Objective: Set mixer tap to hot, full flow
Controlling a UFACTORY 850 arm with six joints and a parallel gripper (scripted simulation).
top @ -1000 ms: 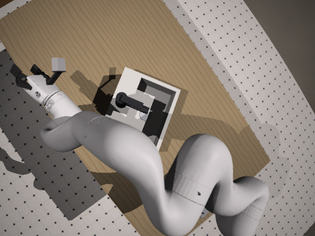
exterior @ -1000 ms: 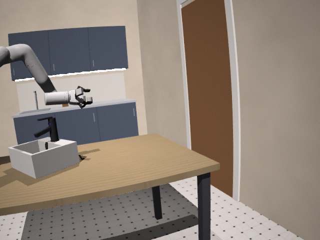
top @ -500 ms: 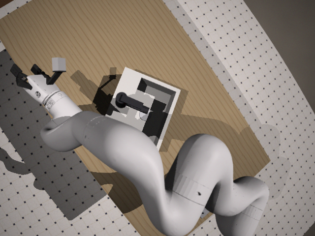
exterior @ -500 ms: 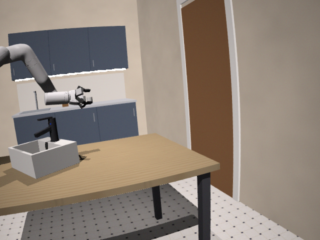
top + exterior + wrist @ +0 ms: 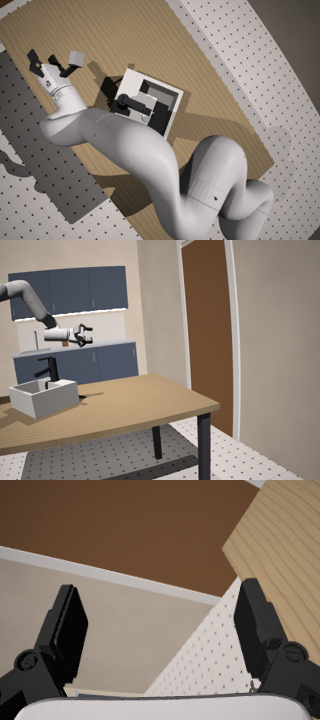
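A black mixer tap [image 5: 121, 100] [image 5: 53, 370] stands at the back of a white sink basin [image 5: 131, 77] [image 5: 51, 396] on the wooden table [image 5: 77, 31] [image 5: 142, 400]. Its lever [image 5: 136, 105] [image 5: 44, 359] lies low and points out over the basin, in line with the spout [image 5: 40, 372]. A blue dot [image 5: 50, 364] shows on the tap body; I see no red dot. My gripper [image 5: 42, 58] [image 5: 89, 334] [image 5: 159, 600] is open and empty. It hangs level, well above the tap and off to its side, pointing away from it. The wrist view shows walls, a door, the floor and the table edge [image 5: 287, 540].
The arm [image 5: 134, 149] reaches over the front part of the basin. Kitchen cabinets [image 5: 77, 361] and a brown door [image 5: 206, 330] stand beyond the table. The floor [image 5: 258, 64] is tiled.
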